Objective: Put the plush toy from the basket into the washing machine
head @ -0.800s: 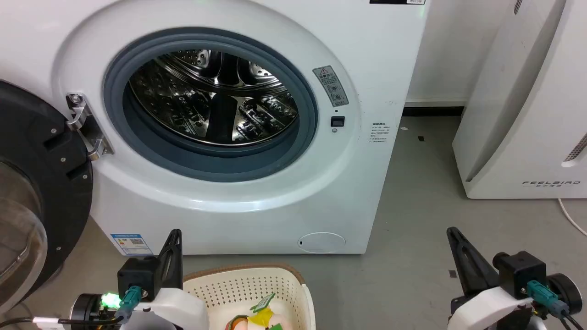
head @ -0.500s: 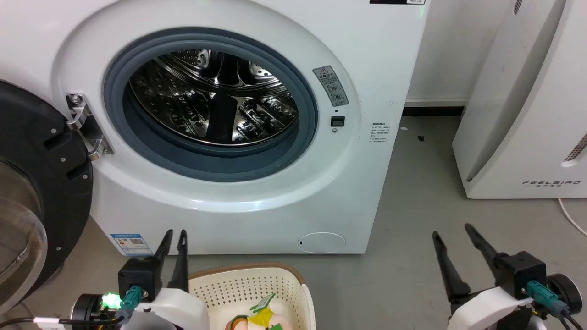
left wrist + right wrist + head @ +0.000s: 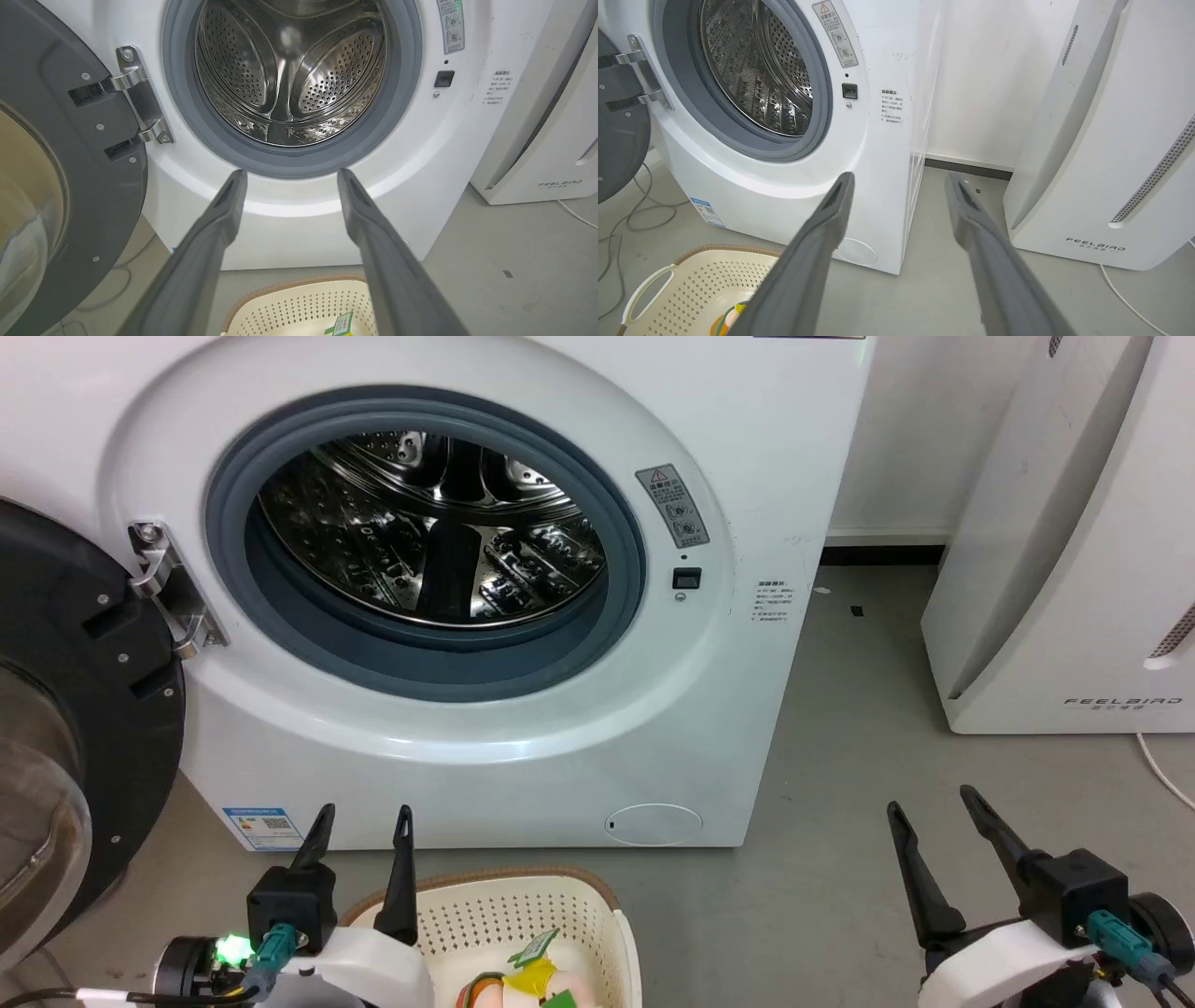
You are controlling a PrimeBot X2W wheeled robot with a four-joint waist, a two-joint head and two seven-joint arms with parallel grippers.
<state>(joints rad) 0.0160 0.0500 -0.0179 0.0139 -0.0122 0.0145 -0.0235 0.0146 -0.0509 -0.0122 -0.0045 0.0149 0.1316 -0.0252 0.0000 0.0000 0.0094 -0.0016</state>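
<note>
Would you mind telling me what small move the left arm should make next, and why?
Probably lower the open left gripper into the basket toward the plush toy: it lies there ungrasped, and the washing machine stands open.

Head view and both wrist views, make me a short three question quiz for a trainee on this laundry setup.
1. True or false: the washing machine door stands open.
2. Fill in the blank: the left gripper and the right gripper both have their fingers ____.
3. Where is the plush toy? A: inside the washing machine. B: in the basket. C: held by the right gripper.

Key: 1 true; 2 open; 3 B.
</note>
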